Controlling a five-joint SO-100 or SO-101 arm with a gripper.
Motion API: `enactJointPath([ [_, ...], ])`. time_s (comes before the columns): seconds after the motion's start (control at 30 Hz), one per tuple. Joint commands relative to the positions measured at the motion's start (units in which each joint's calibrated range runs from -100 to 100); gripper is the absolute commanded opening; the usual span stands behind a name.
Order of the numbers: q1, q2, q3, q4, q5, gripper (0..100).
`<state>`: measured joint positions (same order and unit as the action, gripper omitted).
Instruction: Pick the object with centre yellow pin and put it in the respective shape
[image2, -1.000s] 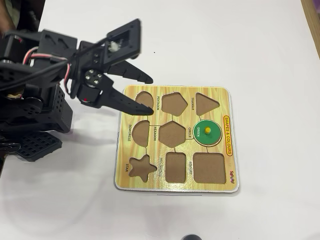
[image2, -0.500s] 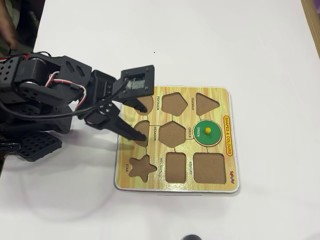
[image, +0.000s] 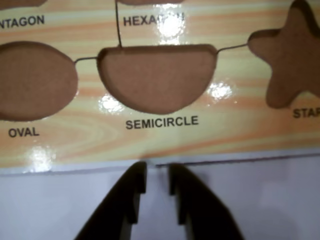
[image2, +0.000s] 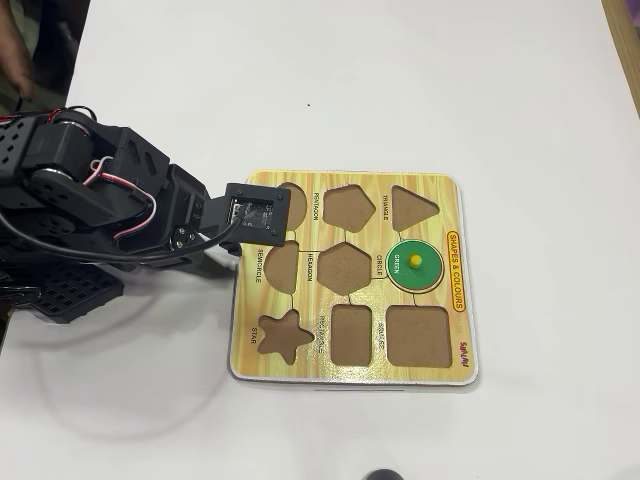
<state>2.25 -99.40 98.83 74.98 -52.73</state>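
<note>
Since the green disc (image2: 414, 265) already sits in the circle cut-out (image2: 392, 283), we judge it light, stiff, best pinched by its yellow knob (image2: 418, 261); gripper (image: 157, 176) nearly closed, empty, off the board's (image2: 350, 369) edge.

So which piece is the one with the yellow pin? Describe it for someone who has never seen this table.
In the overhead view, find the yellow wood-grain puzzle board on the white table. On its right side, middle row, sits a green disc with a tiny yellow knob. Every other cut-out is empty brown; this is the only piece in place.
</note>
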Motion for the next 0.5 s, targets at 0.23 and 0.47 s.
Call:
enactJointPath([
  [0.23,-0.29,0.9,0.18,0.73,0.48,1],
  [0.47,-0.29,0.9,0.18,0.73,0.48,1],
])
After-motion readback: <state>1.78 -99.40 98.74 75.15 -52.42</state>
